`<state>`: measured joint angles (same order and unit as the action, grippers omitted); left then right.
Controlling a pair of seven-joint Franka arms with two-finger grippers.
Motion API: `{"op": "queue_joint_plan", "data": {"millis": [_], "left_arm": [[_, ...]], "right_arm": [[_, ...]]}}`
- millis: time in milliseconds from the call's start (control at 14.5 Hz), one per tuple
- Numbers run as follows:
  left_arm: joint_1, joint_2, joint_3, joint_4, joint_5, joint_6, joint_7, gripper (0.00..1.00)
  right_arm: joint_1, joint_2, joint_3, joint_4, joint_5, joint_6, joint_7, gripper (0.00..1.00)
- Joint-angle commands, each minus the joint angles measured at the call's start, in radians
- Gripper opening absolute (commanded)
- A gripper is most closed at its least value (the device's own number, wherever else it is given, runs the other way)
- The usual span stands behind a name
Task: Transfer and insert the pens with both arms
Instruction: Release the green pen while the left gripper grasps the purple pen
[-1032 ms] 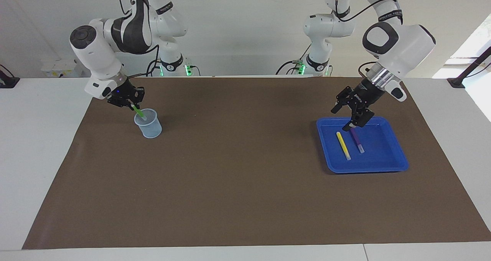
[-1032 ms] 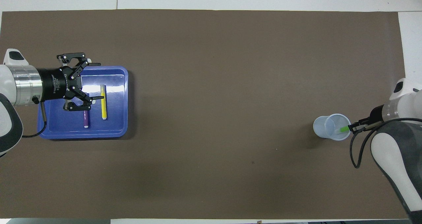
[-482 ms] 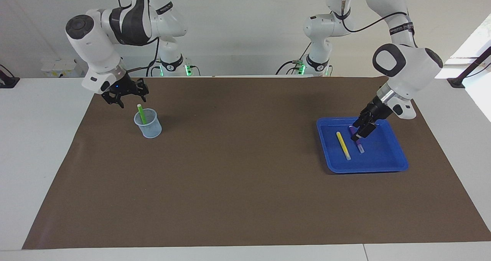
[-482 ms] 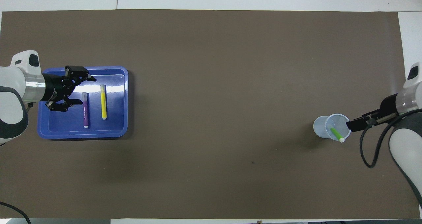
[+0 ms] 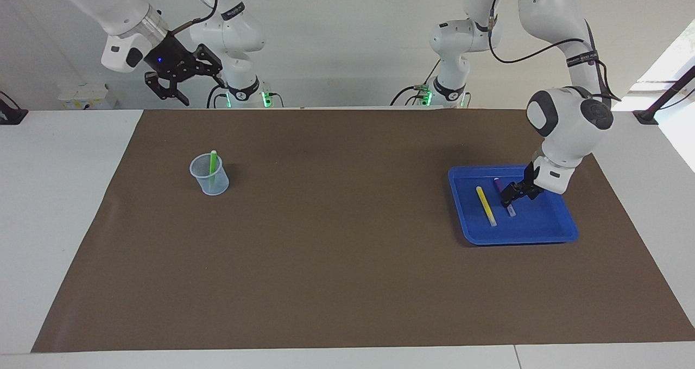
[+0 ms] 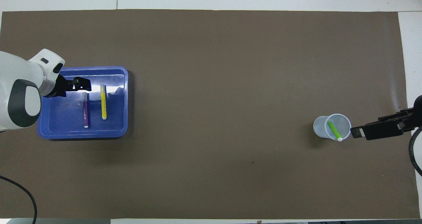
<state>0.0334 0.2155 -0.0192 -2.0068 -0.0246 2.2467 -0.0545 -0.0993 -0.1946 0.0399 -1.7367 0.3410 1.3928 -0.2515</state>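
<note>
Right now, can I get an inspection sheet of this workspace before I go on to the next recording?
Surface: brown mat over a white table.
Job's things: green pen stands tilted in the cup; yellow pen and purple pen lie side by side in the blue tray.
Clutter: nothing seen.
Grippers: left gripper open, above the tray over the purple pen; right gripper open, empty, raised high.
Cables: black cables run along both arms.
Surroundings: white wall.
</note>
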Motion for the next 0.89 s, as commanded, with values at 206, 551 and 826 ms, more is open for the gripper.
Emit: {"op": "queue_joint_plan", "data": {"millis": [206,551,826], "left_arm": [[0.006,0.113,-0.007,0.026,0.075,0.013,0.212,0.91],[0.006,0.113,-0.008,0.023,0.074,-0.024,0.216,0.66],[0.005,0.105,-0.007,0.04,0.075,-0.114,0.226,0.62]], "right_arm": [[-0.025,-0.017,-0.011,-0.05,0.24,0.093,0.378,1.0],[-0.005,-0.017,0.011,-0.139,0.424,0.214,0.474,1.0],[0.159,-0.025,0.023,-0.182,0.435,0.363,0.595,1.0]]}}
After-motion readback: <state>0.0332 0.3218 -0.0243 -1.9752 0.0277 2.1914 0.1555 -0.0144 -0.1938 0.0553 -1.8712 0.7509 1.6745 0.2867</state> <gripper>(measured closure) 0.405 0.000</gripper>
